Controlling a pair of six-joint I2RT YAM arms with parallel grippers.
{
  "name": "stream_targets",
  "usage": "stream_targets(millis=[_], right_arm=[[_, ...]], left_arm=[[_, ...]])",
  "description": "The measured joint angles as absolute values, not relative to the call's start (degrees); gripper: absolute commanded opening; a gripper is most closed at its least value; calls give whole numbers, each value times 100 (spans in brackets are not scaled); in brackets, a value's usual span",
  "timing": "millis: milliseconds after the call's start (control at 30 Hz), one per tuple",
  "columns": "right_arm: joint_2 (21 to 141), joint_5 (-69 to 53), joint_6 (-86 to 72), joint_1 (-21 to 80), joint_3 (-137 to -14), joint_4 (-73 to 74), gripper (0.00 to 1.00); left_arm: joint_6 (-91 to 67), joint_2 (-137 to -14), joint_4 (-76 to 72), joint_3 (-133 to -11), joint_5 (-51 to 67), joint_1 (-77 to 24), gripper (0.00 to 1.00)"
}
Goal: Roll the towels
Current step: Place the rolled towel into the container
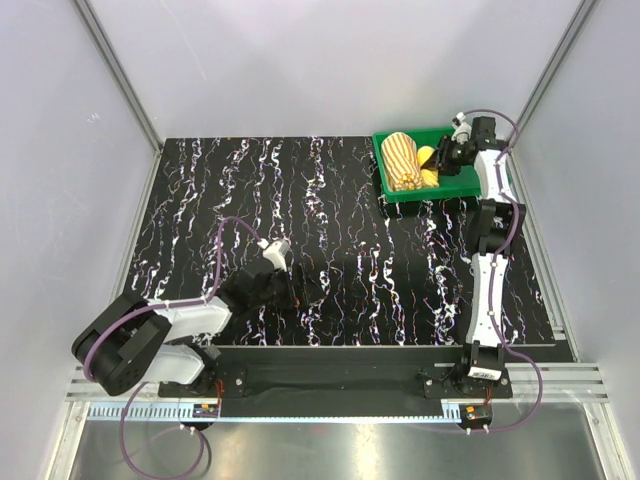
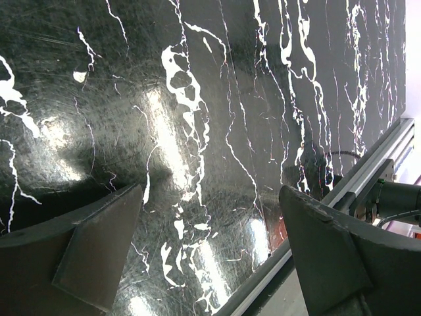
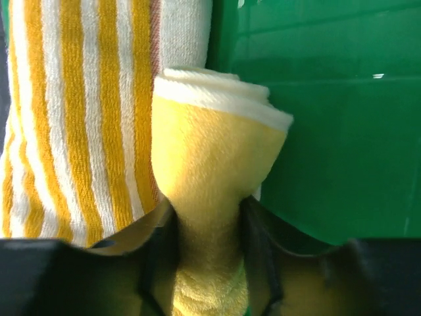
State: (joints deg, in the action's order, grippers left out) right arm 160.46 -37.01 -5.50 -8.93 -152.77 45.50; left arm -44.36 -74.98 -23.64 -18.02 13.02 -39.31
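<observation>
Both towels lie rolled in the green tray (image 1: 441, 191) at the far right. The orange-and-cream striped roll (image 1: 403, 160) is on the left, the smaller yellow roll (image 1: 428, 166) beside it on the right. My right gripper (image 1: 441, 157) reaches into the tray from the right. In the right wrist view the yellow towel (image 3: 210, 164) is pinched narrow between the two fingers of my right gripper (image 3: 209, 263), and it leans against the striped towel (image 3: 72, 131). My left gripper (image 1: 275, 252) hangs open and empty over the black marbled table, fingers wide apart (image 2: 210, 230).
The green tray floor lies open on the right of the yellow roll. In the left wrist view the table's front edge and metal rail (image 2: 342, 191) run just beside the right finger. The right arm stretches along the table's right side.
</observation>
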Motion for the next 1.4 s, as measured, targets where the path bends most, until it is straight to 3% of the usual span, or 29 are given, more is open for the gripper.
stream_targets(millis=[133,600,1067,1267,1400], right_arm=[[16040,-3306,-504,-725,-15277,4294,69],[15710,-2303,-408,-670,-14936,4007,97],[14995,-2825,-740,-816,-14475,4007,100],[14129,-3308,-1087,-851,-14140,3826,100],[13117,-3406,-1188,-816,-13242,3649,100]], left_arm=[[-4434,-7516,-2359,-1820,1304,-3931,94],[-4431,-7550,-2366,-1839,1308,-3931,93],[-4416,-7550,-2364,-1839,1308,-3931,92],[-4414,-7548,-2364,-1839,1306,-3931,92],[-4412,-7548,-2364,-1839,1306,-3931,91]])
